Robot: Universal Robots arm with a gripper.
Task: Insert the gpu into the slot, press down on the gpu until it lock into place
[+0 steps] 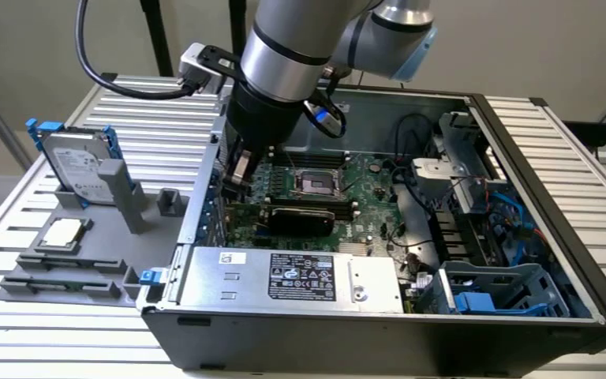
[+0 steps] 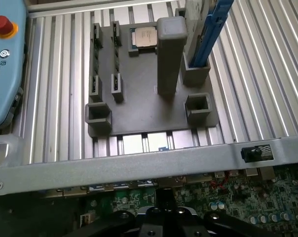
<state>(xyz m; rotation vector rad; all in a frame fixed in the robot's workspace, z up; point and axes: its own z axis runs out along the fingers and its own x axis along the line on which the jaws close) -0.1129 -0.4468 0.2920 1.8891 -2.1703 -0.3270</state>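
Inside the open computer case (image 1: 514, 229), the gripper (image 1: 242, 170) sits clenched with nothing visibly in its grasp, low over the motherboard (image 1: 372, 178) beside the seated gpu (image 1: 301, 217).

The gpu (image 1: 301, 217) lies on the motherboard (image 1: 372, 178) inside the case (image 1: 555, 260), behind the power supply (image 1: 293, 276).

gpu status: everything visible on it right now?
The small flat black rectangular gpu card has a matte dark shroud and lies lengthwise across the green motherboard inside the open dark computer case, below the CPU socket and above the silver-labelled power supply box. It looks level. Its end toward the exterior view's left lies near the arm's claw; contact cannot be told.
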